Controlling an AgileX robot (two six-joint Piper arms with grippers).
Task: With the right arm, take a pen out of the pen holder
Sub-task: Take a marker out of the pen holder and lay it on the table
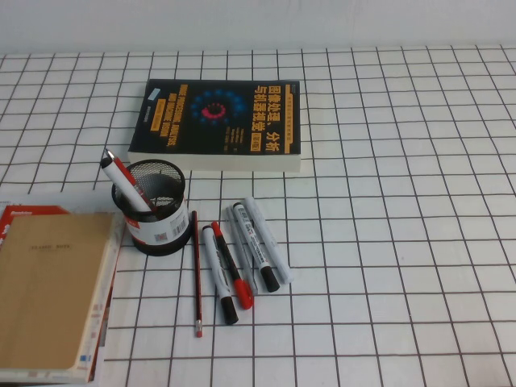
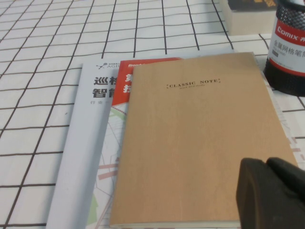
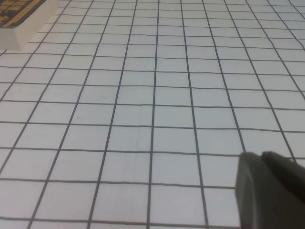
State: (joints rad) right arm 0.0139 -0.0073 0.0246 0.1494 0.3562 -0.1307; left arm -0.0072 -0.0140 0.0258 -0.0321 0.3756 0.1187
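1. Pincer check: my right pincer (image 3: 259, 164) is closed and empty, fingers pressed together. It hangs low over bare grid cloth (image 3: 143, 119) and is out of the high view. I judge it sits on the right side of the table.
2. My left pincer (image 2: 266, 167) looks closed too, with nothing in it. It is parked over the tan notebook (image 1: 52, 294) at the near left corner, and booklets (image 2: 90, 124) lie under that notebook.
3. Further out, a loose pencil (image 1: 196, 272) and a few markers (image 1: 258, 246) lie flat on the cloth just beside the holder, to its near right. They are not my targets, since the task wants a pen from inside.
4. The pen holder (image 1: 158, 208) is a black mesh cup, upright, just beside the notebook's far right corner. One pen (image 1: 125, 179), red and white, stands in it and leans over the rim toward my left. Its upper end is well clear of the mesh.
5. Farthest out, a dark book (image 1: 222, 125) lies flat behind the holder, apart from it. Only its corner shows in the right wrist view, so I judge I am well apart from the holder.
6. Step in hand: the very start of the reach. Nothing is grasped and the pen is not yet touched.
7. The next move calls for opening my right jaws and crossing left above the markers. I then set the jaws across the exposed shaft above the rim, close, and draw the pen out along its lean. A straight-up pull could drag or tip the light cup.
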